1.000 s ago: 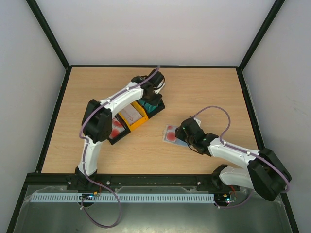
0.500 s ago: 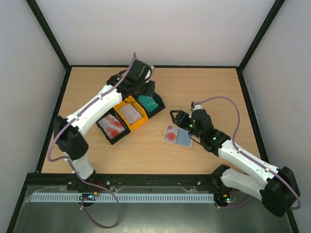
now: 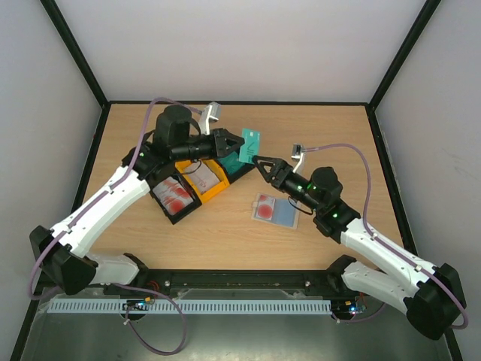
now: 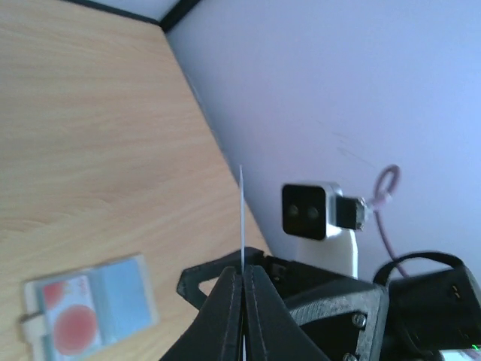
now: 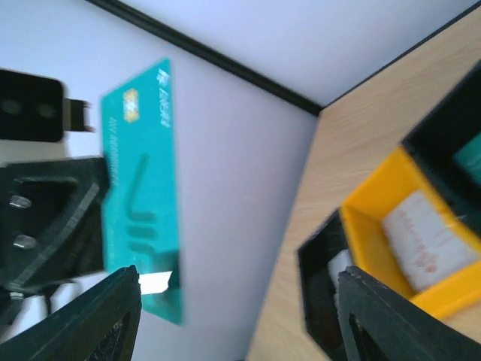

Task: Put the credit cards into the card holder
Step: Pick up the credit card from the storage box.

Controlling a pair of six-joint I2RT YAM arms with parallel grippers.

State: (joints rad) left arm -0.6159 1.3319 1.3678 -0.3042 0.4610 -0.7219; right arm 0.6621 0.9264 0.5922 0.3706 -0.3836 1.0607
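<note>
On the left of the wooden table [image 3: 331, 143] stands a row of three trays, touching side by side: a black tray [image 3: 167, 216] with red-and-white cards [image 3: 176, 195], a yellow tray [image 3: 213, 192] with pale cards [image 3: 201, 175], and a second black tray [image 3: 243, 171] that is mostly hidden under the left arm, with some teal showing inside. Above that end of the row the left gripper [image 3: 239, 144] is clamped on a single teal card [image 3: 252, 141], held in the air on edge. The left wrist camera sees the card [image 4: 242, 218] only as a thin line rising between the closed fingers [image 4: 225, 301]. Just to the right, the right gripper [image 3: 261, 164] faces the card with its jaws spread wide and nothing between them, close to the card but not touching it. Its own camera shows the card's teal face [image 5: 143, 195] ahead and the two fingers [image 5: 105, 316] far apart. Below this gripper the card holder [image 3: 276, 210] lies open and flat on the table, blue-grey inside up, well apart from the trays — a red-and-white card [image 3: 264, 207] sits in its left half.
</note>
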